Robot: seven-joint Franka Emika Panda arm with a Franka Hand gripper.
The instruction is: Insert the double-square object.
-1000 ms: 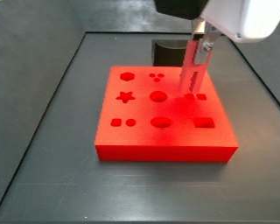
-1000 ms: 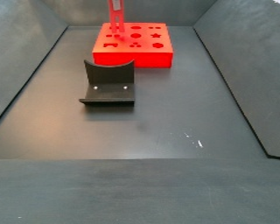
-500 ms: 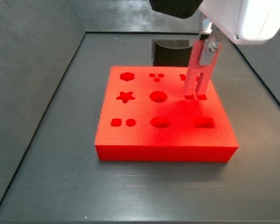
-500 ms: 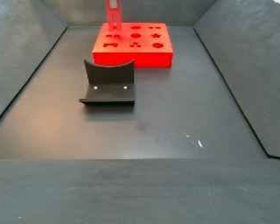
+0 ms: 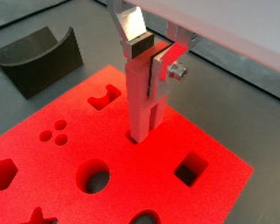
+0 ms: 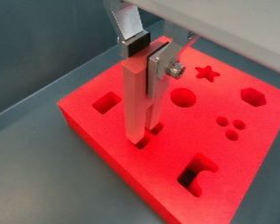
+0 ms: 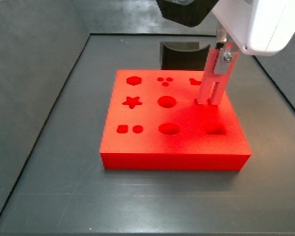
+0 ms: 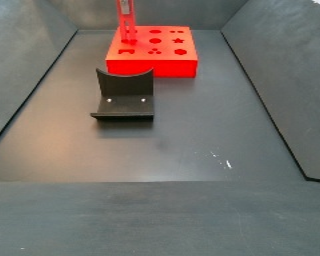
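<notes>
While the red block (image 5: 119,149) lies flat on the worktop (image 7: 64,138), the tool (image 5: 149,54) hangs directly above it, clamped on the double-square object (image 5: 143,101). Rod's long axis is upright; its lower end is still just above the holes at the block's edge (image 6: 140,140).

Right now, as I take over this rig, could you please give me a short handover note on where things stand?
Gripper: above the red block, shut on the double-square object, holding it upright.
Rod: in both wrist views its two lower tips are still just above the holes of the block; all of its length stands above the surface.
Dark grey curved stand: on the floor, apart from the block, untouched.
Done: pick-up, alignment.
Left: probably push down to full depth, open the fingers, lift away.
</notes>
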